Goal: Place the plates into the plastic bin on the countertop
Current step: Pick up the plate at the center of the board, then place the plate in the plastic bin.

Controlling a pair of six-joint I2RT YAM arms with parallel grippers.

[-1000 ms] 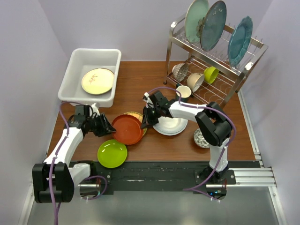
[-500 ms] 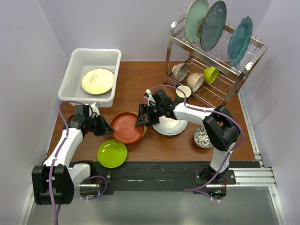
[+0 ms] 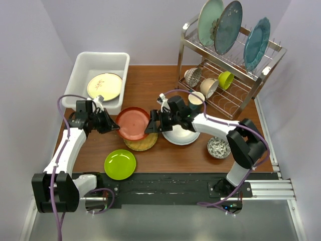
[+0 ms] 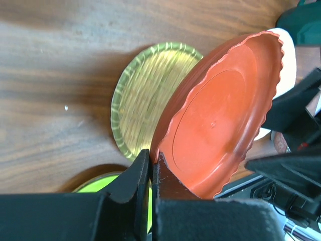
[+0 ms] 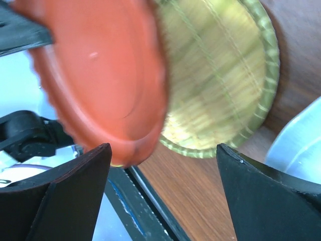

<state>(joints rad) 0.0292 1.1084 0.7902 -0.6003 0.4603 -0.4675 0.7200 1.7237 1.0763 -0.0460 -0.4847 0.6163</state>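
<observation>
Jaws of left gripper [image 4: 149, 168] are clamped together on the near rim of red-brown plate [image 4: 220, 120]; a second ago they stood part open beside it. The plate is now lifted and tilted, clear of woven yellow plate [image 4: 143, 95] that it lay on. The right gripper [image 3: 152, 124], closed at the plate's far edge a second ago, now gapes wide and holds nothing. Handover looks done: the left arm alone carries the plate. The plastic bin [image 3: 80, 68] sits just beyond, with the cream plate [image 3: 104, 86] inside. The lime green plate [image 3: 120, 164] and white plate [image 3: 180, 135] wait on countertop [image 3: 165, 90].
</observation>
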